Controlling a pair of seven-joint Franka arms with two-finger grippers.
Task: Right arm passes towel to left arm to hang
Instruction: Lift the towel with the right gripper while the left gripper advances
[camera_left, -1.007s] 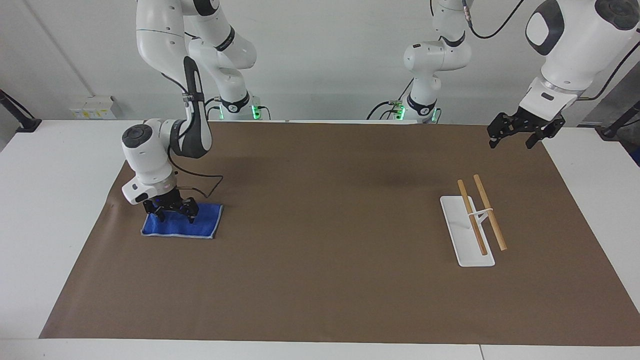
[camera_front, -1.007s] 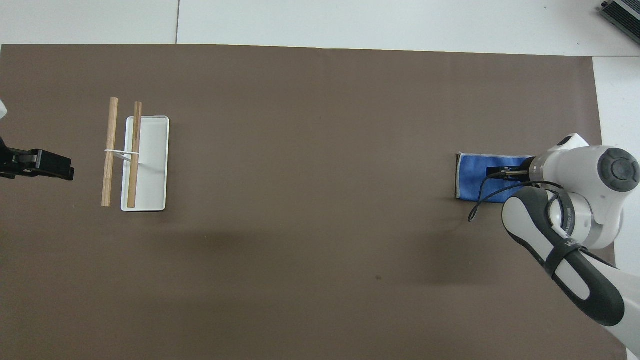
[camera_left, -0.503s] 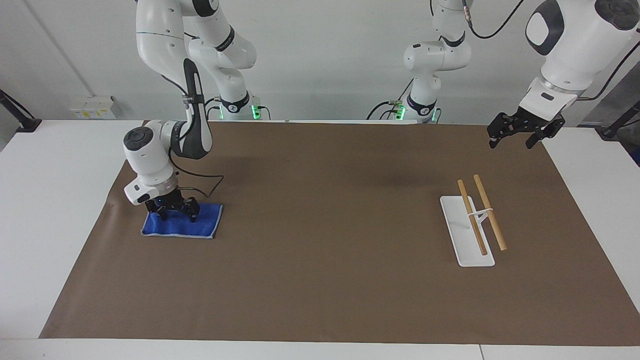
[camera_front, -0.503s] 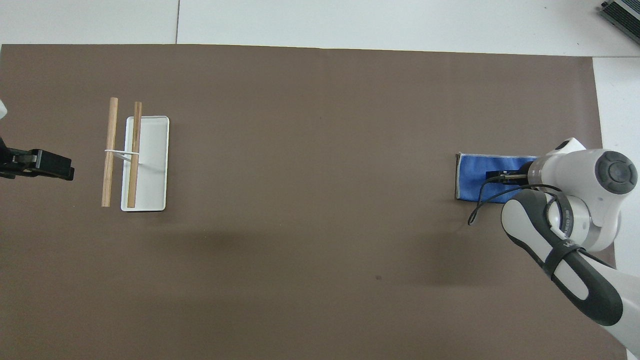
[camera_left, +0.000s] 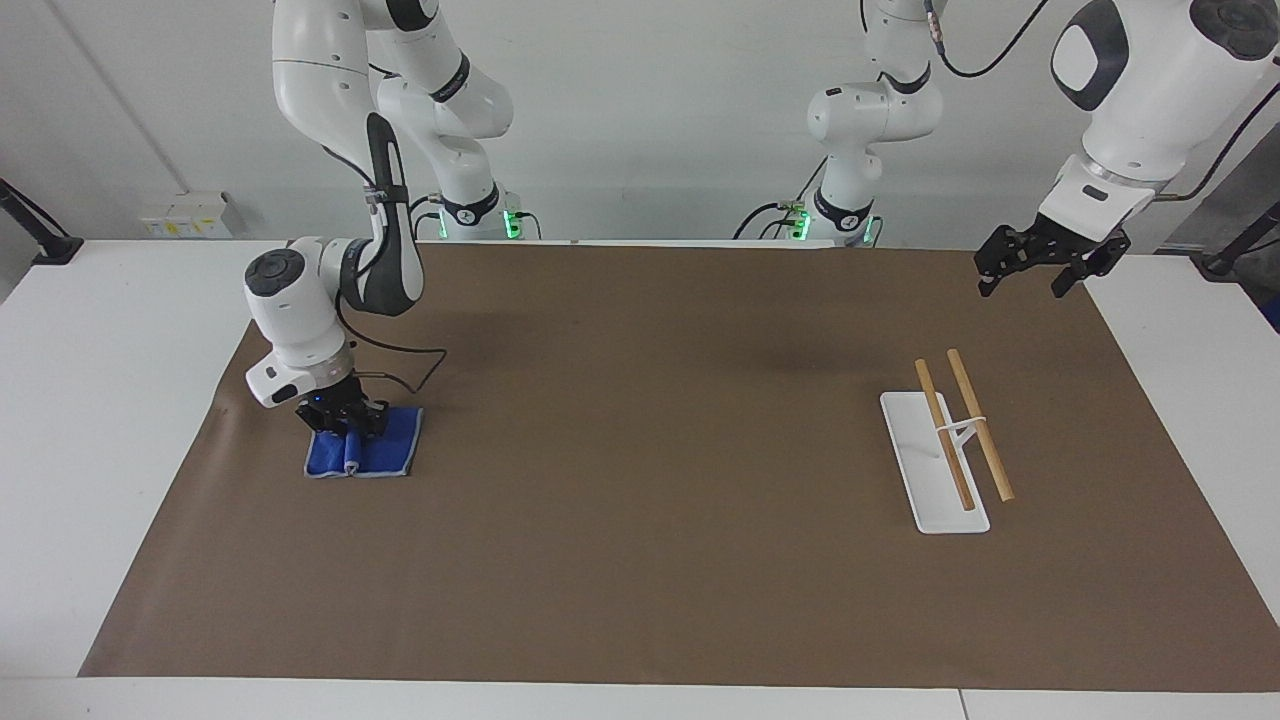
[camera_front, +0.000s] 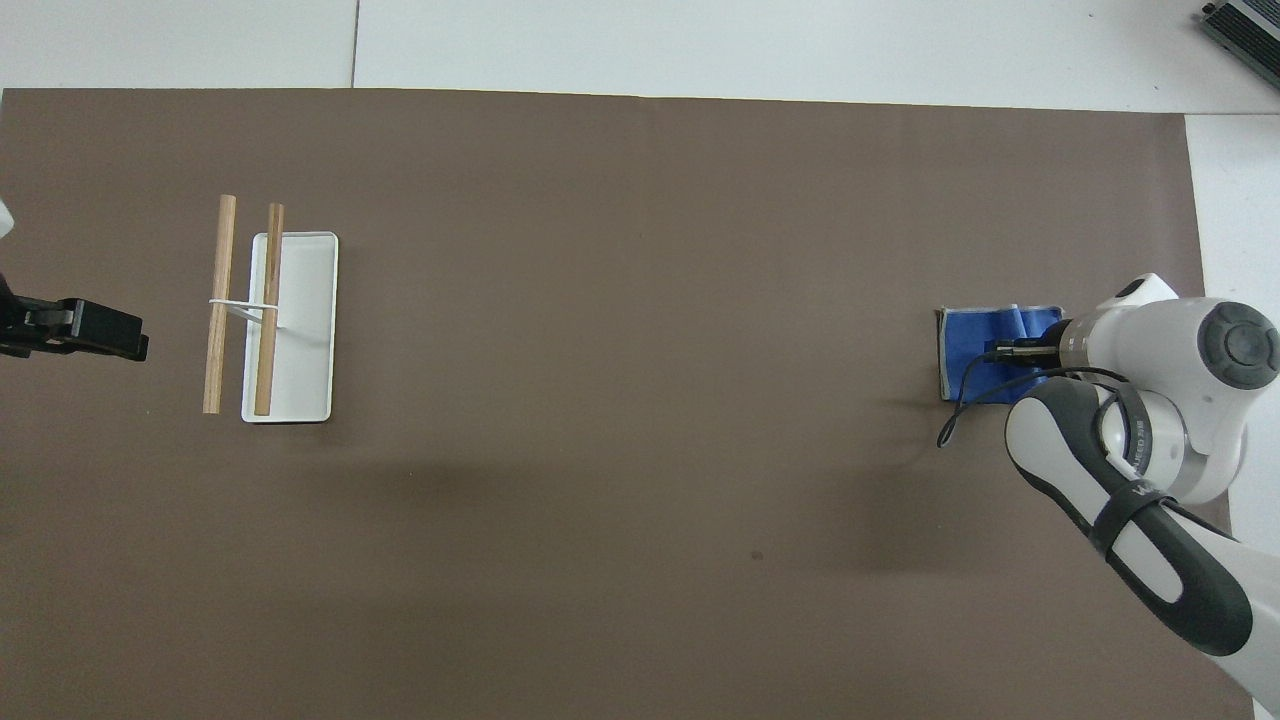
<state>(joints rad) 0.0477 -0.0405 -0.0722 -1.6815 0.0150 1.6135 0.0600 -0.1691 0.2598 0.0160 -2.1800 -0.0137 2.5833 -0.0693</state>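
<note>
The blue towel (camera_left: 384, 452) lies bunched on the brown mat at the right arm's end of the table; it also shows in the overhead view (camera_front: 972, 338). My right gripper (camera_left: 345, 420) is down on the towel and shut on a pinched fold of it. In the overhead view the right arm's wrist covers most of that gripper (camera_front: 1012, 351). My left gripper (camera_left: 1030, 272) hangs open and empty in the air near the left arm's end of the mat, where the arm waits; its tip shows in the overhead view (camera_front: 95, 331).
A white rack base (camera_left: 925, 480) carrying two wooden rods (camera_left: 980, 425) stands toward the left arm's end; it also shows in the overhead view (camera_front: 305, 330). The brown mat (camera_left: 650, 450) covers most of the white table.
The right gripper's fingers have closed on the towel, drawing the flat cloth together into a narrower, bunched shape. The left arm has not moved.
</note>
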